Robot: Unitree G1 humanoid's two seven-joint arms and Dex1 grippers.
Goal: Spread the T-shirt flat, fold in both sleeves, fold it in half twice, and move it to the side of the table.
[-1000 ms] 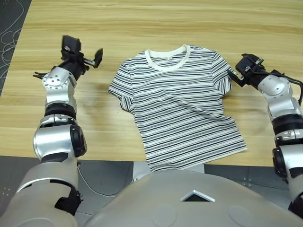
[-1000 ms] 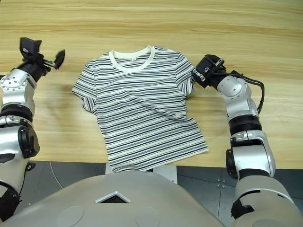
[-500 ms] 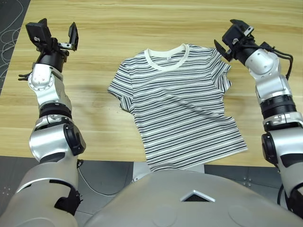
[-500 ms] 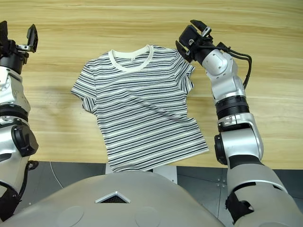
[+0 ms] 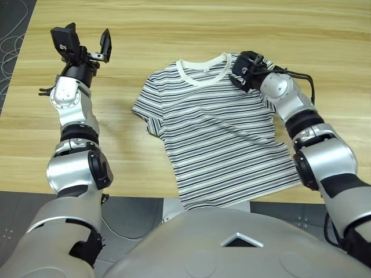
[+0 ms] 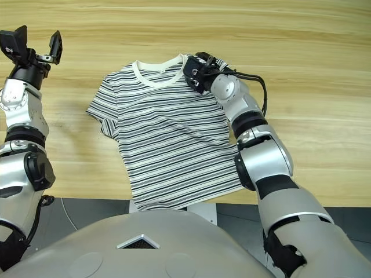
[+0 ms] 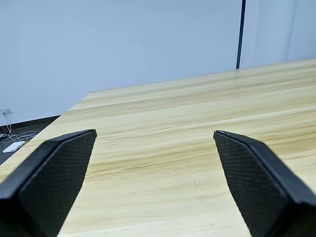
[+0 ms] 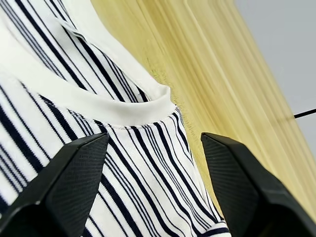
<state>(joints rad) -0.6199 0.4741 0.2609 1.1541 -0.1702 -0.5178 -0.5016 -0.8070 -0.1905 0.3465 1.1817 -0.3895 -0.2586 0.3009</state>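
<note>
A black-and-white striped T-shirt lies face up on the wooden table, its white collar at the far side. The left sleeve sticks out sideways. My right gripper hovers low over the shirt's right shoulder beside the collar. In the right wrist view it is open, with striped cloth and the collar band showing between the fingers. My arm hides the right sleeve. Well left of the shirt, my left gripper is raised above bare table, open and holding nothing.
The shirt's hem reaches the table's near edge. Bare wood lies on both sides of the shirt and beyond the collar. Dark floor with cables shows past the table's left edge.
My right gripper left the right sleeve, rose, then swung inward and down to the shoulder beside the collar. My left gripper lifted away from the shirt and shifted slightly right.
</note>
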